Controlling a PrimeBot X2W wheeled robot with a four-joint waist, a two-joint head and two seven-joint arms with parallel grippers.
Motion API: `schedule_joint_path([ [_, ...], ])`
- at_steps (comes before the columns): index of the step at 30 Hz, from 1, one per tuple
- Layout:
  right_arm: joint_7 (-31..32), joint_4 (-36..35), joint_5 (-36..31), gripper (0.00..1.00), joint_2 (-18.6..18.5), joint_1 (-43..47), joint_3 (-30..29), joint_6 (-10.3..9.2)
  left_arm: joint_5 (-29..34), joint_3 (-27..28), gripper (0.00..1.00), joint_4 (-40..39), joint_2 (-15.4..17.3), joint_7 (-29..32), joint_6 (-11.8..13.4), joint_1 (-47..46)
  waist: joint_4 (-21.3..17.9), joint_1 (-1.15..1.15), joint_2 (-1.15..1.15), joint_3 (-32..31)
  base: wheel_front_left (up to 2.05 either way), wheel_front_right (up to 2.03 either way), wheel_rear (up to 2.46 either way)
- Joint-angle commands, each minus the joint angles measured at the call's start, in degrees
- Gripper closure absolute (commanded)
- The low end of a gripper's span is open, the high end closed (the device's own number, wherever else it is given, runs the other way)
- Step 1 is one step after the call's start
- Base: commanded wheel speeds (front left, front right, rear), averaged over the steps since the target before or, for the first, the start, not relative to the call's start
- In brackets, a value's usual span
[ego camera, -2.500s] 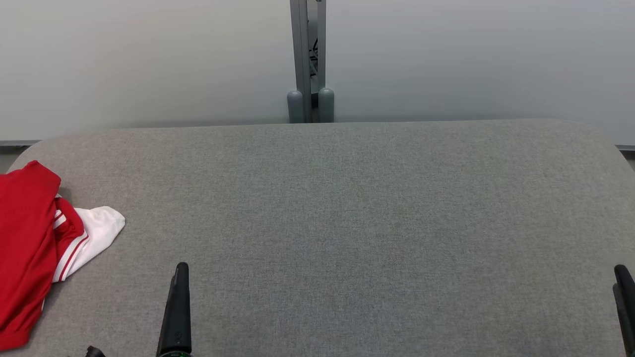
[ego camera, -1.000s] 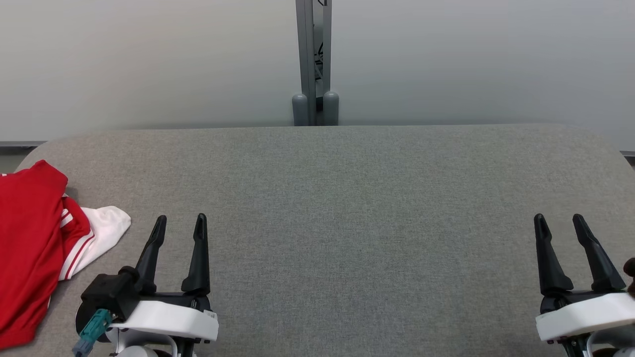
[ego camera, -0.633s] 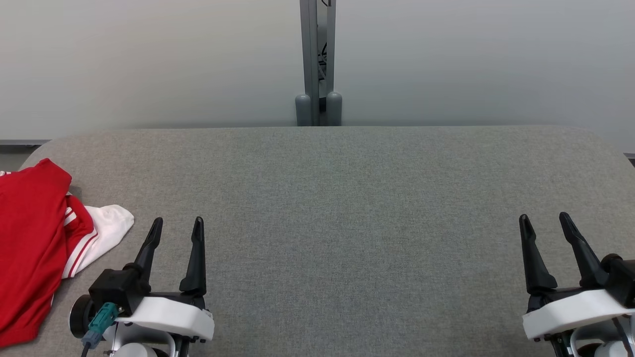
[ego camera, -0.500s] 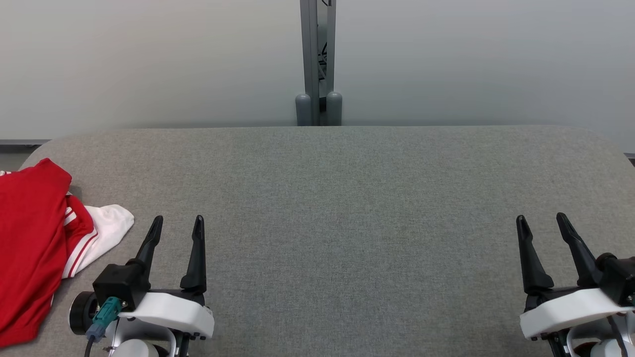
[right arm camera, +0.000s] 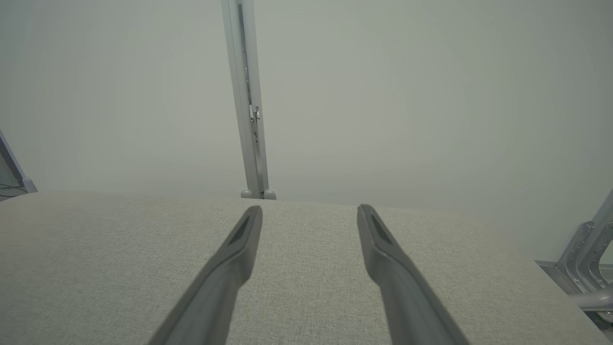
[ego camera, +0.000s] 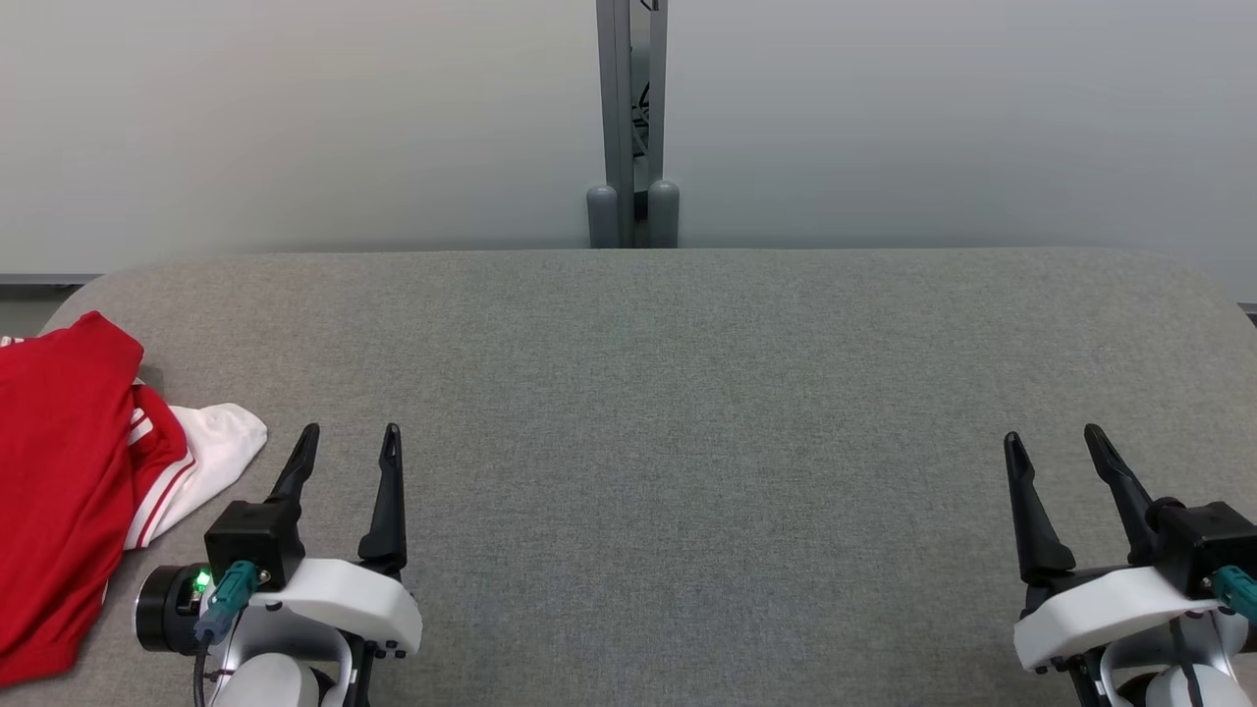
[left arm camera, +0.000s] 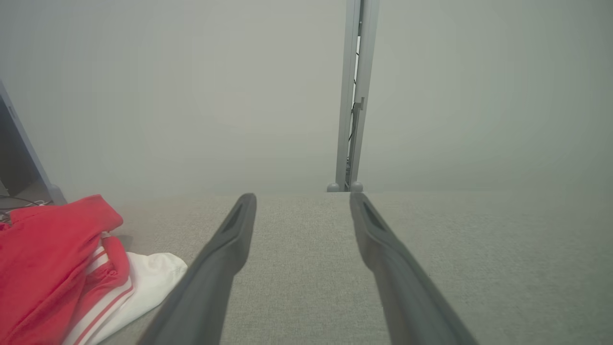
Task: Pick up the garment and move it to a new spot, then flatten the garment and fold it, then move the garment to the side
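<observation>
The garment [ego camera: 59, 481] is red with a white sleeve striped in red. It lies crumpled at the far left edge of the grey fabric table [ego camera: 687, 393], partly cut off by the head view's left side. The left wrist view shows the garment [left arm camera: 57, 263] at its lower left. My left gripper [ego camera: 352, 434] hovers open just right of the white sleeve, apart from it, fingers pointing toward the far wall. Its jaws [left arm camera: 301, 201] hold nothing. My right gripper [ego camera: 1054, 439] stands open near the table's right front, its fingers [right arm camera: 239, 239] spread over bare fabric.
A grey metal post [ego camera: 631, 118] with two rounded feet rises behind the table's far edge, against a pale wall. A metal frame [right arm camera: 586, 263] stands past the table's right end. The table corners are rounded.
Both arms came up into the head view from below, then settled; the right gripper drifted slightly left. The camera shifted a little, so the whole scene slid right.
</observation>
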Motion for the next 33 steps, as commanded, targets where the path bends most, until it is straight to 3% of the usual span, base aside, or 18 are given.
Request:
schedule_joint_path([
  [1, -0.7, 0.2, -0.9, 0.0, -0.2, -0.9, 0.0, 0.26, 1.1, 0.4, 0.0, 0.5, 0.2, 0.2, 0.2, -1.3, 0.0, 0.0, 0.0, 0.0, 0.0, 0.0, 0.0],
  [14, -2.3, 1.6, -2.6, 0.0, 0.9, -1.6, -0.1, 0.21, 3.5, 1.6, 0.0, 3.4, -0.1, 1.6, 1.6, -3.9, 0.0, 0.0, 0.0, -0.1, 0.0, 0.0, 0.0],
  [33, -1.7, 1.6, -1.3, 0.0, 1.1, -1.7, -0.9, 0.22, 1.8, 0.2, 0.0, 3.5, 0.1, 2.4, 1.5, -3.4, -0.2, 0.0, 0.0, 0.2, 0.0, 0.0, 0.0],
])
